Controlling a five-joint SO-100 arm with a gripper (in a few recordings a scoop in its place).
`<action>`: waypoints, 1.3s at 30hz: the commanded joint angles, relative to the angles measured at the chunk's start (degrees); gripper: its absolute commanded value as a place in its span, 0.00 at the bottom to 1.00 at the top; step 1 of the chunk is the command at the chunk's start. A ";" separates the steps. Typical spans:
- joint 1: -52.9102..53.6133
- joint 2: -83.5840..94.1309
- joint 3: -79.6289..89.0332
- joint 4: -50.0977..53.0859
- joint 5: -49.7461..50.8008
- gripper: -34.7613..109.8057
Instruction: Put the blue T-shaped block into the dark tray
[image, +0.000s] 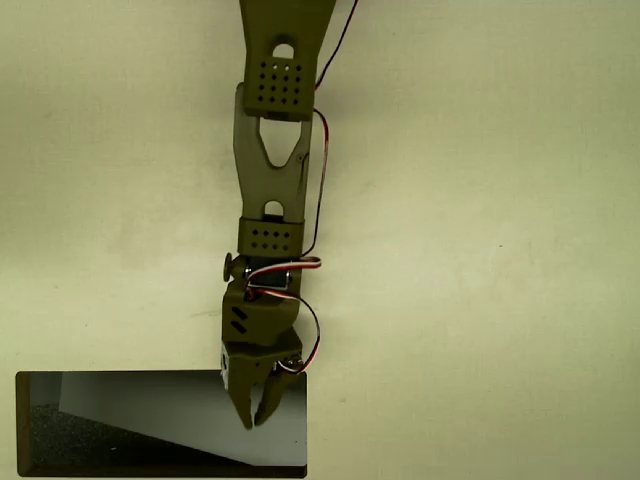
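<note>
My olive-green arm reaches down from the top of the overhead view. Its gripper hangs over the right part of the dark tray, above the pale grey slanted patch. The two fingers point downward in the picture with only a narrow gap between their tips. From above I cannot tell whether anything sits between them. The blue T-shaped block is hidden; no blue shows on the table or in the visible part of the tray.
The tray lies at the bottom left, cut off by the picture's lower edge, with a speckled black interior at its left. The pale table stretches bare on both sides of the arm. Red, black and white wires run along the arm.
</note>
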 joint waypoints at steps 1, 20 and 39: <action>-0.26 -0.44 -3.16 -7.82 6.33 0.24; -2.90 -13.27 -6.15 -28.04 11.78 0.24; -3.08 -13.36 1.76 -42.45 14.06 0.24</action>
